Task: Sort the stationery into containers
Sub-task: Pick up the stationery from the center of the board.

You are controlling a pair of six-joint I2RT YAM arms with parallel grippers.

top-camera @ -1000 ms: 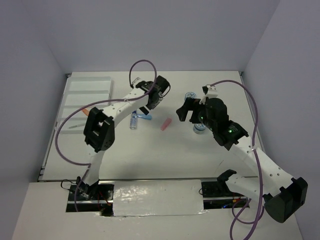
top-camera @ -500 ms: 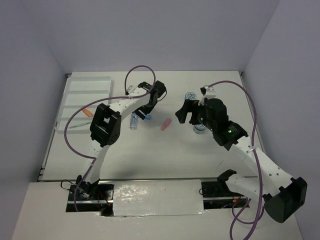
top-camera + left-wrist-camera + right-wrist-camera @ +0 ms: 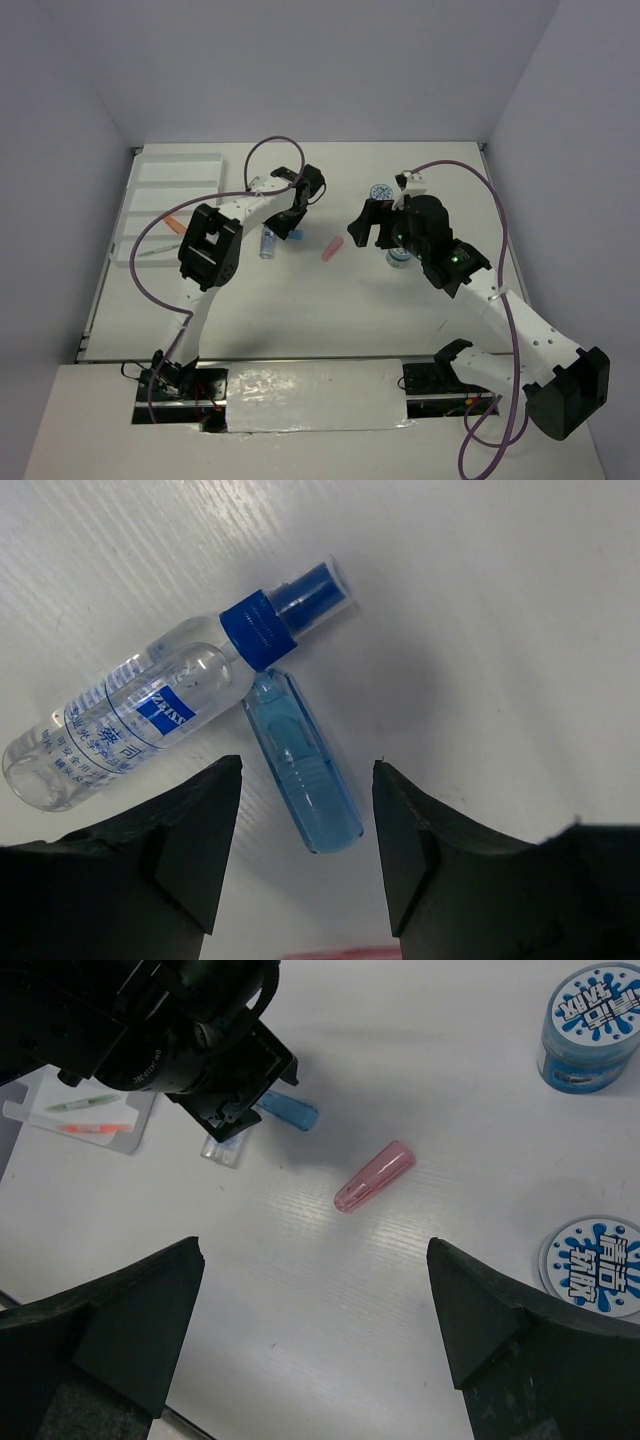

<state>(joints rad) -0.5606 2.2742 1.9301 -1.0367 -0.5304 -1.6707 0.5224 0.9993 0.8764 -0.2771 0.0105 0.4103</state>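
A light blue piece (image 3: 303, 776) lies on the table against the cap of a clear bottle (image 3: 150, 720). My left gripper (image 3: 307, 780) hangs over it, open, one finger on each side of the piece's near end, with gaps on both sides. In the top view this gripper (image 3: 296, 222) sits just above the light blue piece (image 3: 293, 235). A pink piece (image 3: 375, 1176) lies ahead of my right gripper (image 3: 313, 1260), which is wide open and holds nothing. Two lidded tubs (image 3: 593, 1013) (image 3: 592, 1267) rest to its right. The white tray (image 3: 170, 195) at the far left holds an orange piece (image 3: 172, 226) and a green pen (image 3: 150, 252).
Purple cables loop over both arms (image 3: 275, 150). Grey walls close the table at the back and on both sides. The right arm's body (image 3: 440, 250) stands partly over the nearer lidded tub (image 3: 398, 258).
My left gripper has come down over the light blue piece and its jaws have narrowed around it. The right gripper has drifted slightly left and stays wide open.
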